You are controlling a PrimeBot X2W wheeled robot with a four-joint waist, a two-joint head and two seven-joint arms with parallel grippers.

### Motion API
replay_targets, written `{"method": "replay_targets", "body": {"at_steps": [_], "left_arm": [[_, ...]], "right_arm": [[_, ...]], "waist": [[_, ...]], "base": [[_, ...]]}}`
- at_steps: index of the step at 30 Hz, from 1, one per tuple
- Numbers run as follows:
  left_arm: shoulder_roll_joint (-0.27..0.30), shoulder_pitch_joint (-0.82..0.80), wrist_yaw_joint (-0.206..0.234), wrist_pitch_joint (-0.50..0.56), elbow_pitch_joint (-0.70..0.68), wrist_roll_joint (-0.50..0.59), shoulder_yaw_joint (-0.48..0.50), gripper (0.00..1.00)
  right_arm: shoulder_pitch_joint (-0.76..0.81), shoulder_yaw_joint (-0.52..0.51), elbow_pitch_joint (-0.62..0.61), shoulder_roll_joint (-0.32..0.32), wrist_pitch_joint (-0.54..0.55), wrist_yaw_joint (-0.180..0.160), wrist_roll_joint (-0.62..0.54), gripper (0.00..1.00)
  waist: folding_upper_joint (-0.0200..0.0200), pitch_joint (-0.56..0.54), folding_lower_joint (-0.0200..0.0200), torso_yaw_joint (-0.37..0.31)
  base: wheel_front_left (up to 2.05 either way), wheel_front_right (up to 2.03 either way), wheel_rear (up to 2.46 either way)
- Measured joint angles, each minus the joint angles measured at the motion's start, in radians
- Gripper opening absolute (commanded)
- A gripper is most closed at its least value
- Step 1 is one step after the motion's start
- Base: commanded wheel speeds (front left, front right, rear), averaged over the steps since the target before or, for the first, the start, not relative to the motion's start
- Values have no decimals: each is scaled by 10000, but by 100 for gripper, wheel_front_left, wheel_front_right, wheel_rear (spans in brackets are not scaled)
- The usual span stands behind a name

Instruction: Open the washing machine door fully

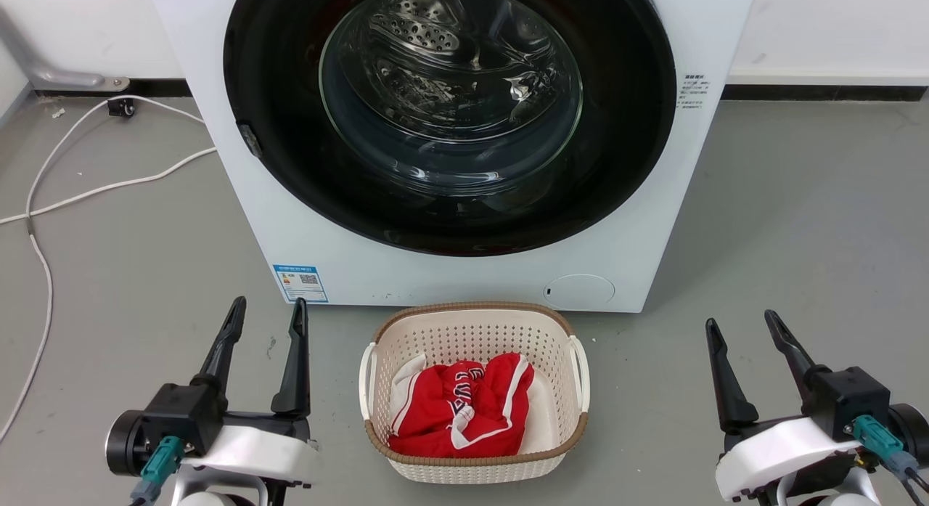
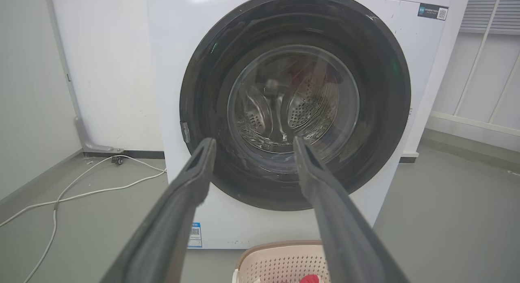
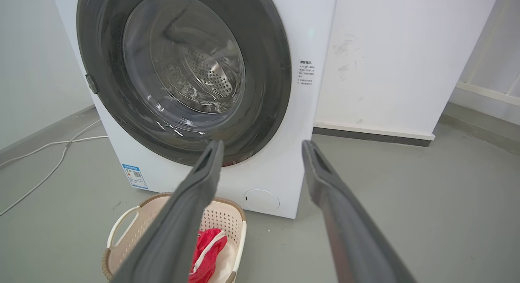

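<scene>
- Grey floor and white walls surround the washing machine, which stands at the back wall and faces the robot.
- Washing machine door: closed and lying flush in the machine's front. It is a glossy black ring around a clear bulging glass bowl, with the steel drum visible through it.
- Handling, as judged: rigid and fairly heavy, swinging on a hinge. The glossy face looks slippery and offers no hold, and the glass should not be struck. Take hold at the rim.
- A small grey tab on the rim's left edge is the only feature to hook. Whether it is a catch or a hinge fitting cannot be told.
- Left end effector: fingers spread wide, holding nothing, well apart from the machine.
- Right end effector: likewise spread wide and empty, well apart from the machine.
- Clearance: a cream laundry basket holding a red garment sits just beside the machine's base, below the door and between the two end effectors.
- A white cable trails over the floor to the left. To the right the floor is open.
</scene>
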Motion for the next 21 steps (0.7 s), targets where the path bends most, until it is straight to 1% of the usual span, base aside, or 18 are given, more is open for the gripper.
{"method": "replay_targets", "body": {"at_steps": [10,21], "left_arm": [[63,5,-12,-148,73,464,-102,100],[61,4,-13,-171,132,439,-98,100]], "right_arm": [[1,23,59,0,-165,0,-479,100],[4,15,203,0,-176,0,-232,100]], "waist": [[0,19,0,19],[0,36,0,23]], "base": [[0,0,0],[0,0,0]]}}
